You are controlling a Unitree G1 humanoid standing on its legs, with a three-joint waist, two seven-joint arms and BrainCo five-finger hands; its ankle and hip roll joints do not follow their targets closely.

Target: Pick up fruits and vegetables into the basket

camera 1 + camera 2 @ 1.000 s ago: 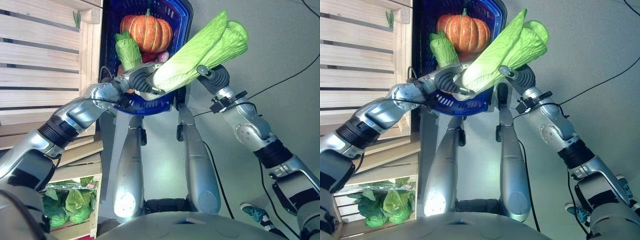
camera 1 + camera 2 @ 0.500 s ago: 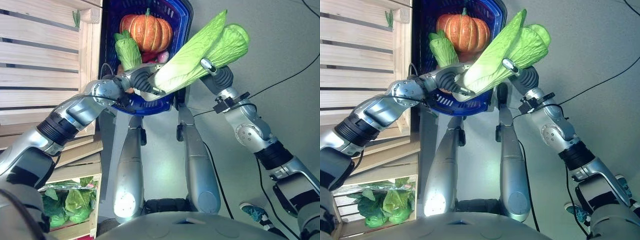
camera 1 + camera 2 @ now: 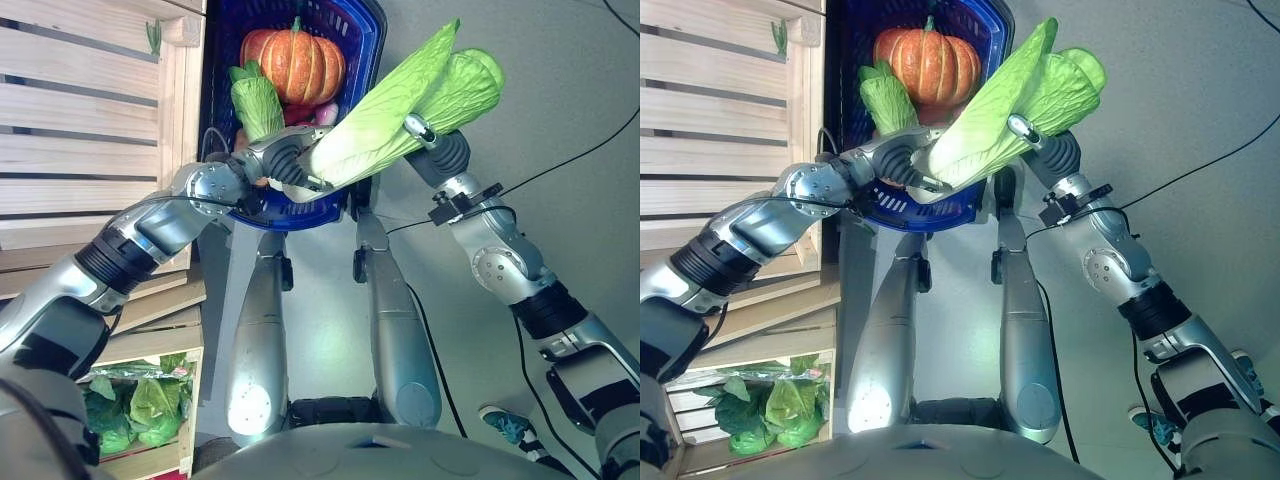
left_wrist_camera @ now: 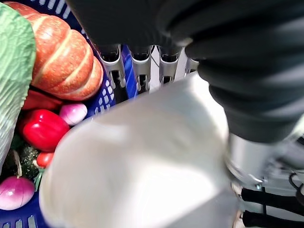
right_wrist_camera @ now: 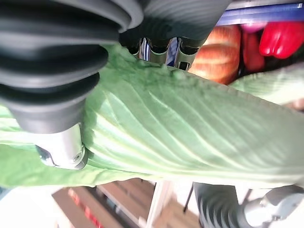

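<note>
Though held, cabbage [image 3: 400, 110] hides both hands' fingers (basket [image 3: 365, 40] behind)

Pale green veined cabbage [image 3: 400, 110]; blue basket [image 3: 365, 40]; orange ribbed pumpkin [image 3: 295, 62].

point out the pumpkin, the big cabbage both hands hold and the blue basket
pumpkin [image 3: 293, 62], left eye view, on its orange ribbed side.
big cabbage [image 3: 385, 115], left eye view, on the pale green leaf's middle.
blue basket [image 3: 366, 40], left eye view, on its right wall.
</note>
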